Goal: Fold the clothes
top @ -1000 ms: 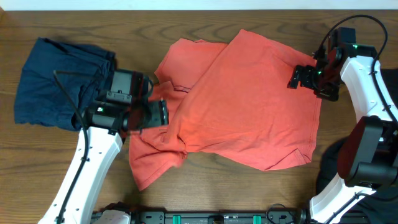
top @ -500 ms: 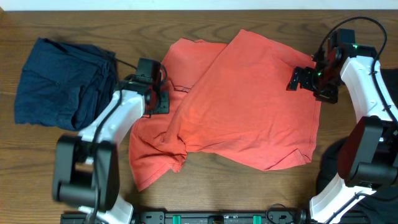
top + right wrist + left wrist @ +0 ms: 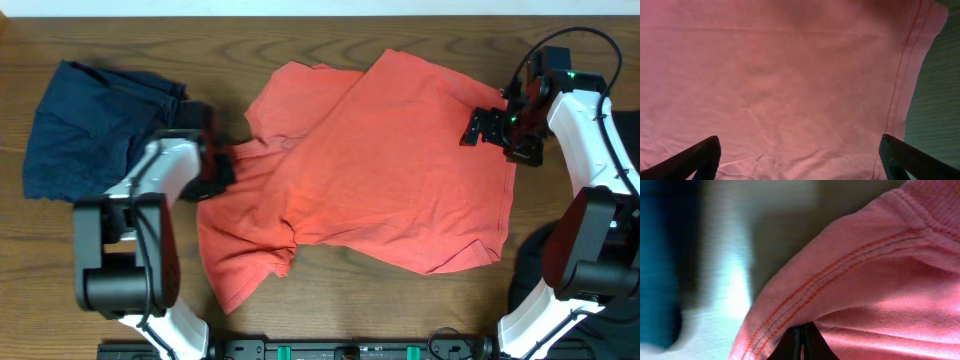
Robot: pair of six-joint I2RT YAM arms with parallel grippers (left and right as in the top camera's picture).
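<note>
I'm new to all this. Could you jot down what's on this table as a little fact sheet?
Surface: wooden table
Main garment: coral-red T-shirt, crumpled, mid-table
Other garment: navy garment, bunched, far left
Left gripper: shut on the shirt's left hem
Right gripper: open, over the shirt's right edge

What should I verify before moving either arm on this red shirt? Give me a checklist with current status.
1. Left tool shut on the coral-red T-shirt edge: ok; the left wrist view shows the stitched hem at the closed fingers.
2. Only one layer pinched: cannot tell.
3. Right tool open, holding nothing, over the shirt's right side: ok.
4. Shirt lying flat: not ok; it is folded over itself and bunched at lower left.
5. Navy garment clear of the shirt: cannot tell; the left arm covers the gap.
</note>
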